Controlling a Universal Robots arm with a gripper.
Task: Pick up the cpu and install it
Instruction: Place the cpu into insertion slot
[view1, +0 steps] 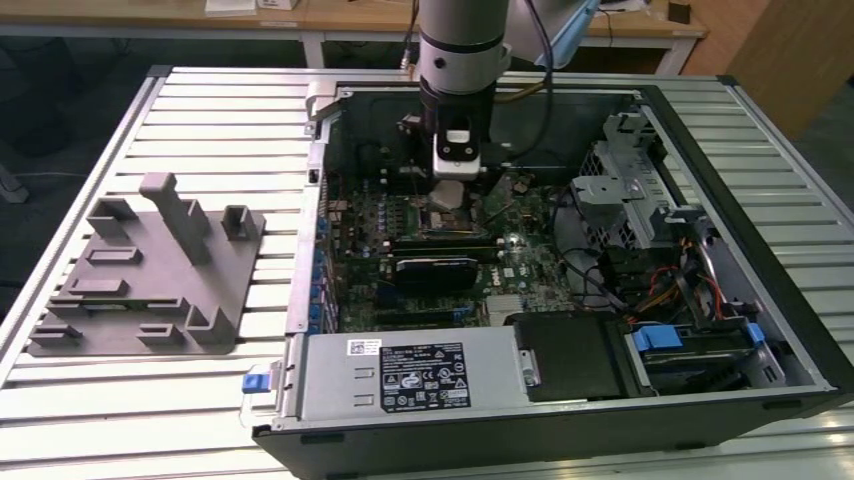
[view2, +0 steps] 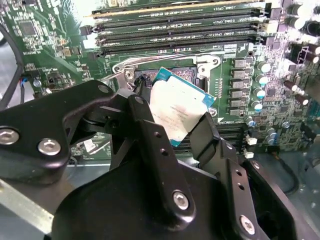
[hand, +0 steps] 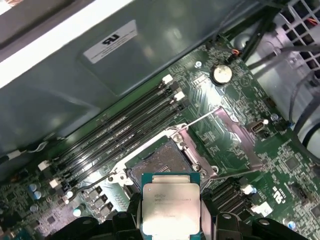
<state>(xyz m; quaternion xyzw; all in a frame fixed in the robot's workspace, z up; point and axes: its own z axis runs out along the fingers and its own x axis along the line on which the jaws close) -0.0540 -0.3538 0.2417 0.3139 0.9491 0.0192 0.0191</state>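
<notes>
The cpu (view2: 180, 107), a flat square chip with a silver top and a teal-edged rim, is clamped between my gripper's (view2: 172, 115) black fingers (view2: 150, 135). It hangs tilted just above the open socket (view2: 170, 67) on the green motherboard. In the first wrist view the cpu (hand: 171, 205) sits close over the dark socket (hand: 160, 162), whose metal load plate (hand: 227, 145) is swung aside. In the exterior view the gripper (view1: 454, 185) reaches down inside the computer case over the socket (view1: 447, 222), with the pale cpu (view1: 451, 192) at its tip.
Black memory slots (hand: 125, 135) run beside the socket. The case (view1: 561, 420) holds a power supply (view1: 407, 375), a drive cage (view1: 627, 190) and cables (view1: 667, 290). A grey tray (view1: 147, 270) with upright posts stands on the slatted table at the exterior view's left.
</notes>
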